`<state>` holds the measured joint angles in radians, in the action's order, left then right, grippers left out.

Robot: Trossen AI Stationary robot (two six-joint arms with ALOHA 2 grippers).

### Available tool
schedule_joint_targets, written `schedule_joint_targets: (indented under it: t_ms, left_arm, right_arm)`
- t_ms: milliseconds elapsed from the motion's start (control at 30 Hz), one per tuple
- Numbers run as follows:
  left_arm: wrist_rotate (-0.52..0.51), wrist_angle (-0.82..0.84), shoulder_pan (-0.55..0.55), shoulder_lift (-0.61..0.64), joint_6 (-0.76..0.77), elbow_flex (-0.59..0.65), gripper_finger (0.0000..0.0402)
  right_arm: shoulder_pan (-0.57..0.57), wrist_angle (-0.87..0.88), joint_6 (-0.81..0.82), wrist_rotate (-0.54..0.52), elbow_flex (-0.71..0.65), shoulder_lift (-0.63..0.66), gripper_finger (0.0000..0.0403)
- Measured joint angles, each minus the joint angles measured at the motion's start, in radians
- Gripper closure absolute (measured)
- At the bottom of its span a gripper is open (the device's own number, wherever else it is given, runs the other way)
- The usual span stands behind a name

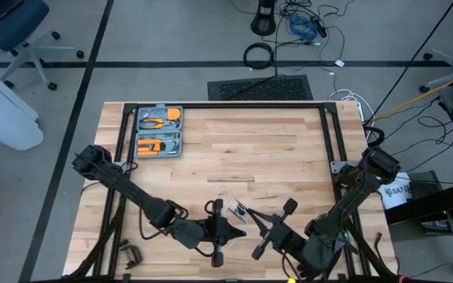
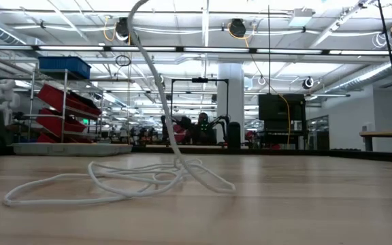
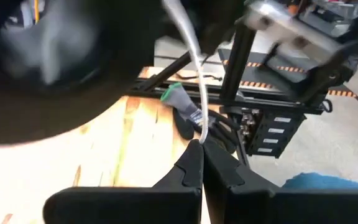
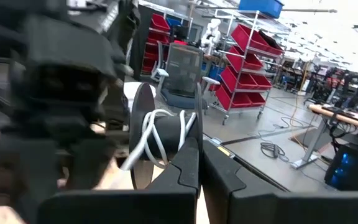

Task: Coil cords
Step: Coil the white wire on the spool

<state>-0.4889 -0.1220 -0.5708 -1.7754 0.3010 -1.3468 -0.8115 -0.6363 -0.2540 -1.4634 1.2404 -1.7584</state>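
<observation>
White cord [image 2: 114, 180] — loose loops lay on the wooden table [image 1: 234, 149], one strand rising to the left gripper [image 3: 201, 146], pinched on it. Right gripper [image 4: 197, 155] — fingers pressed together against the cord-wrapped reel [image 4: 160, 146], near table's front edge.

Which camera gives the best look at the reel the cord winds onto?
The right wrist view: the reel fills the middle, white cord wrapped around its black core. The high view shows only a tiny speck there; the low view shows cord but no reel; the left wrist view shows the reel only as a dark blur.
</observation>
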Motion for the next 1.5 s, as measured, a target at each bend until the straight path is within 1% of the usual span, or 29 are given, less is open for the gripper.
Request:
schedule_joint_targets:
  t_ms: [300, 567, 867, 1100, 1400, 1500]
  left_arm:
    - [0.034, 0.031, 0.021, -0.031, 0.01, 0.0, 0.04]
    - [0.037, 0.076, 0.022, -0.03, 0.027, -0.001, 0.04]
    - [0.038, 0.135, 0.022, -0.028, 0.032, -0.002, 0.04]
    - [0.039, 0.135, 0.019, -0.028, 0.033, -0.002, 0.04]
    - [0.123, 0.125, 0.006, -0.028, 0.034, -0.002, 0.04]
    - [0.136, 0.103, -0.008, -0.028, 0.034, -0.002, 0.0386]
  right_arm:
    - [-0.044, -0.076, -0.074, -0.001, 0.0, -0.001, 0.0403]
    - [-0.07, -0.151, -0.151, -0.003, 0.0, -0.002, 0.0403]
    - [-0.088, -0.154, -0.158, -0.004, -0.002, -0.002, 0.0403]
    - [-0.093, -0.166, -0.177, -0.004, -0.002, -0.002, 0.0403]
    - [-0.094, -0.167, -0.181, 0.004, -0.002, -0.002, 0.0403]
    - [-0.094, -0.167, -0.181, 0.006, -0.002, -0.002, 0.0403]
